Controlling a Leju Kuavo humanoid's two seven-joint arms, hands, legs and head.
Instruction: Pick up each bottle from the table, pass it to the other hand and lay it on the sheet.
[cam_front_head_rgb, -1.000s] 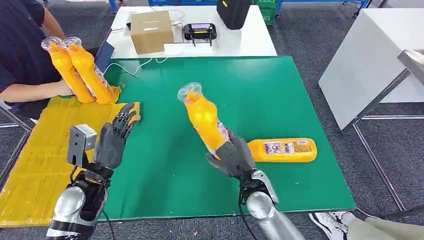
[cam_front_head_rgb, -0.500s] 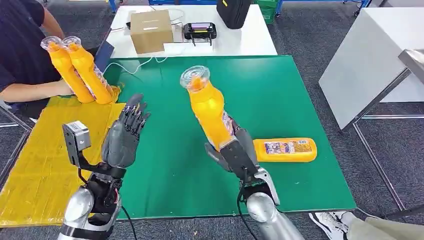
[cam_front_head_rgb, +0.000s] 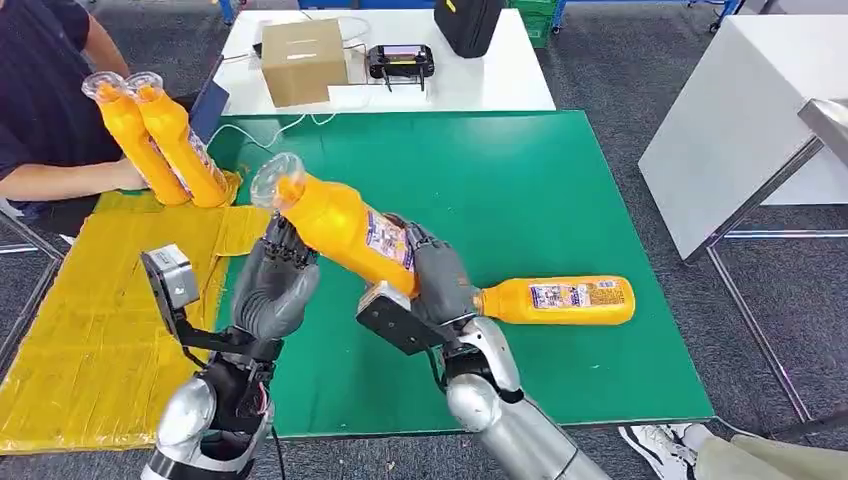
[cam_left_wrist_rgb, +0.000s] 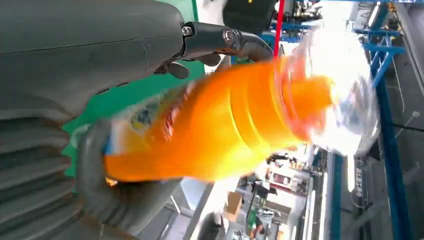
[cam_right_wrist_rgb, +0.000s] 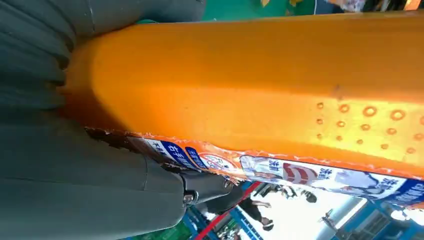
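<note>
The right hand (cam_front_head_rgb: 432, 285) grips an orange bottle (cam_front_head_rgb: 340, 220) by its base, tilted left, cap end over the left hand (cam_front_head_rgb: 275, 290), whose fingers are spread beneath it, holding nothing. A second bottle (cam_front_head_rgb: 560, 300) lies on the green table (cam_front_head_rgb: 560, 190), right. At far left, two bottles (cam_front_head_rgb: 160, 140) stand on the yellow sheet (cam_front_head_rgb: 90, 310) beside a person's arm.

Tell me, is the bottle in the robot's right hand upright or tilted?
Tilted. The bottle leans steeply, its clear cap toward the left hand, its base gripped by the right hand.
</note>
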